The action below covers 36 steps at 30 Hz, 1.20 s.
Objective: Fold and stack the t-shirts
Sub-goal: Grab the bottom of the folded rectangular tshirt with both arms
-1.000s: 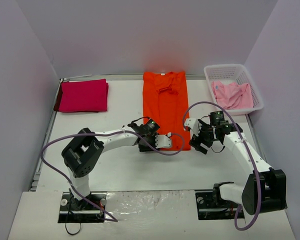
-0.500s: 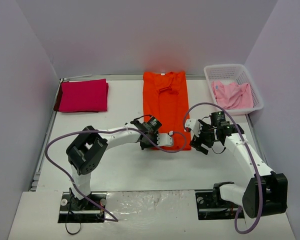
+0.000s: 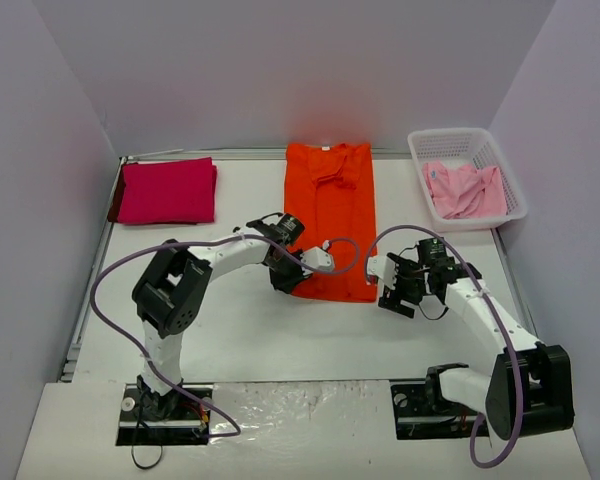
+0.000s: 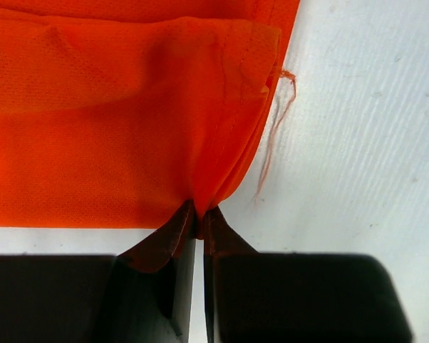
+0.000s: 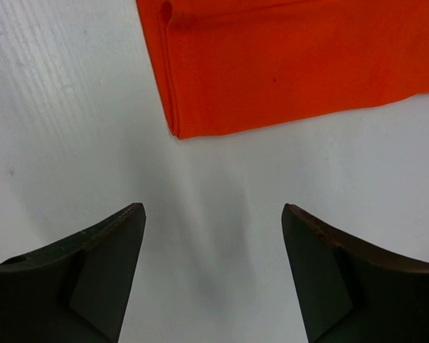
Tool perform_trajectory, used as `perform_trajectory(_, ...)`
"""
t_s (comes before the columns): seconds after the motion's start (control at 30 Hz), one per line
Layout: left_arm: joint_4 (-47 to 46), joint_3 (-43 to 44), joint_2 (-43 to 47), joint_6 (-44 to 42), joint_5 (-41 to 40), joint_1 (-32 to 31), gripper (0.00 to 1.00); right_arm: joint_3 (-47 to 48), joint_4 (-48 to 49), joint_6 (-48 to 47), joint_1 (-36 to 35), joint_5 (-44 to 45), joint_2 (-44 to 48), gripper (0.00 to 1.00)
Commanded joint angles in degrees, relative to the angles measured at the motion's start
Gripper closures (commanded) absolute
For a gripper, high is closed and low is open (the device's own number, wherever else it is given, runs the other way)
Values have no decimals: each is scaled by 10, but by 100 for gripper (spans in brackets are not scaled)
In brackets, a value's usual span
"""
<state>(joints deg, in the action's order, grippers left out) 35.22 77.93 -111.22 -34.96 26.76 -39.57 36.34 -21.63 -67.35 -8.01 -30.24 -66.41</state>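
Note:
The bright orange t-shirt lies in the table's middle, folded into a long strip. My left gripper is at its near left corner and is shut on the hem there, as the left wrist view shows, with orange cloth bunched into the jaws. My right gripper is open and empty just off the near right corner, over bare table; the shirt's corner lies ahead of its fingers. The magenta-red t-shirt lies folded at the far left. The pale pink t-shirt lies crumpled in the basket.
A white lattice basket stands at the far right against the wall. Grey walls close in the table on three sides. A loose orange thread hangs from the shirt's hem. Purple cables loop beside both arms.
My left gripper has closed at the shirt's near left corner, now pinching the hem. My right gripper has shifted slightly nearer.

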Motion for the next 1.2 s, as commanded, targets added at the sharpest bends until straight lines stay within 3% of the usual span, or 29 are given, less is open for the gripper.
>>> perform_trajectory(0.0,49,13,-10,8,48,-2,97,-9,54,-1,-13,-25,-7,27)
perform_trajectory(0.3,59,24,-22,13,72,0,98,1,90,25,-95,1,-63,31)
perform_trajectory(0.8,60,20,-22,17,89,14,98,5,87,8,-115,55,-116,38)
perform_trajectory(1.17,62,27,-27,20,102,21,98,11,84,9,-122,69,-137,54)
